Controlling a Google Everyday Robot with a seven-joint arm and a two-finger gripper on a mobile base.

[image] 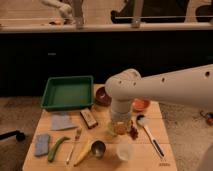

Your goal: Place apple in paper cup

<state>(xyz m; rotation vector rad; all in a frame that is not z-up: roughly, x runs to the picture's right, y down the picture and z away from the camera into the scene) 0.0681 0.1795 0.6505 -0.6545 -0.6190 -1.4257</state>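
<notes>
My white arm reaches in from the right and bends down over the middle of the wooden table (165, 162). The gripper (120, 125) hangs at its lower end, right at the apple (122, 129), a small yellow-orange fruit that shows just below the wrist. The arm hides the top of the apple. The paper cup (124, 150), short and white, stands upright and empty near the table's front edge, a little below the apple and gripper.
An orange bowl (141, 104) and a dark brown bowl (102, 97) sit behind the arm. A green tray (67, 93) is at the back left. A metal cup (98, 148), banana (83, 153), fork (75, 144), grape bunch (134, 133) and spoon (149, 133) surround the paper cup.
</notes>
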